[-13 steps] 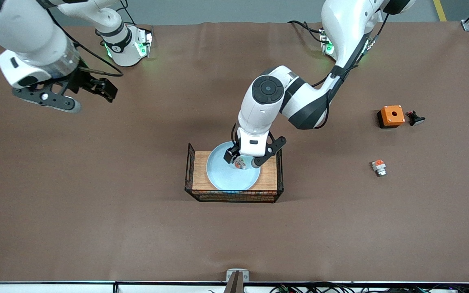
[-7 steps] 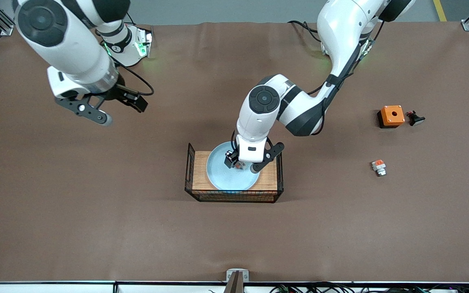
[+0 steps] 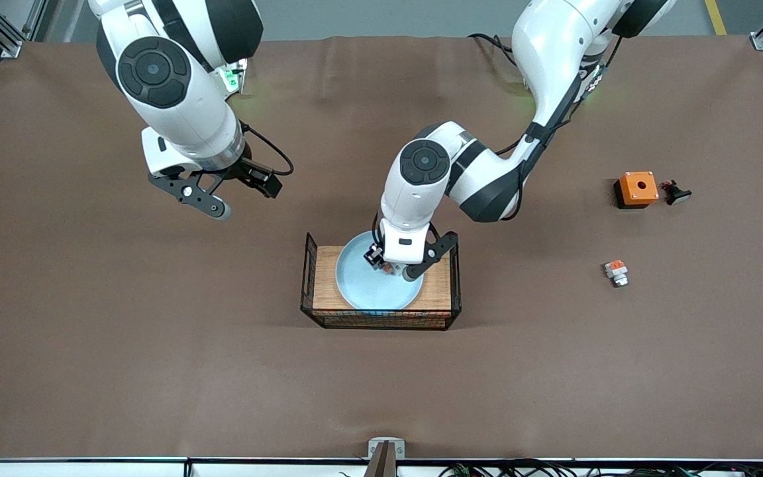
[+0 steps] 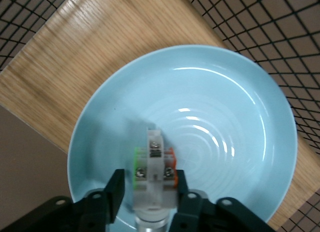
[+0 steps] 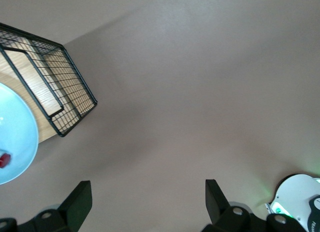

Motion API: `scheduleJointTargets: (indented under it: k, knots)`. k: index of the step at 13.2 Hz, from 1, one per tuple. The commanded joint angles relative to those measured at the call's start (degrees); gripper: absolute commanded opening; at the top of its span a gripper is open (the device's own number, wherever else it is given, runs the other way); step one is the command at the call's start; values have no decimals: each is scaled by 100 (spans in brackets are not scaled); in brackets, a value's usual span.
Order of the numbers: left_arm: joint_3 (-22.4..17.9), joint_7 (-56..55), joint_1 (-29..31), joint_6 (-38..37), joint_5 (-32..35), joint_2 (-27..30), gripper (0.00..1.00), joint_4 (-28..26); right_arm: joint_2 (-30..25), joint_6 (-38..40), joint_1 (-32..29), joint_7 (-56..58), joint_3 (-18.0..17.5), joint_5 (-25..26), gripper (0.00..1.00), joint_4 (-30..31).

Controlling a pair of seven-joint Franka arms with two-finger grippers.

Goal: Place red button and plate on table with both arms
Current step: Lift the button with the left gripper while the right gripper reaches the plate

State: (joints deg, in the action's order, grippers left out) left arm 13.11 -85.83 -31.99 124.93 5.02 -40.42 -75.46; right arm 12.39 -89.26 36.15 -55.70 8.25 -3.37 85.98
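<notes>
Left wrist view shows our left gripper (image 4: 152,192) closing around the red button (image 4: 153,164), whose long axis runs straight out from the fingers, w/ the plate (image 4: 225,117) directly underneath. In the front view the plate (image 3: 361,291) sits on a wooden board (image 3: 325,278) inside a black wire basket (image 3: 381,321). Our right gripper (image 3: 226,192) hangs open over bare table (image 3: 156,331) toward the right arm's end, well apart from the basket. We judge there's plenty of free brown surface around for set-down.

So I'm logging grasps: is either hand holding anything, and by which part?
The left hand holds nothing yet; it is closing on the red button's sides, over the plate. The right hand holds nothing.
</notes>
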Motion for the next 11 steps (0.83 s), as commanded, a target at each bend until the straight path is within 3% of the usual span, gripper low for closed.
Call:
scheduleJointTargets:
  k: [1,4,11]
  knots:
    - [-89,-101,-123,-30,157,-80,8,181,1,-100,120,-90,53,-75,100,7]
    - [-98,-74,-106,-91,157,7,0,189,1,-170,129,-474,45,-154,100,16]
    - [-63,233,350,-953,394,1069,0,181,325,-951,840,-2495,53,-172,99,16]
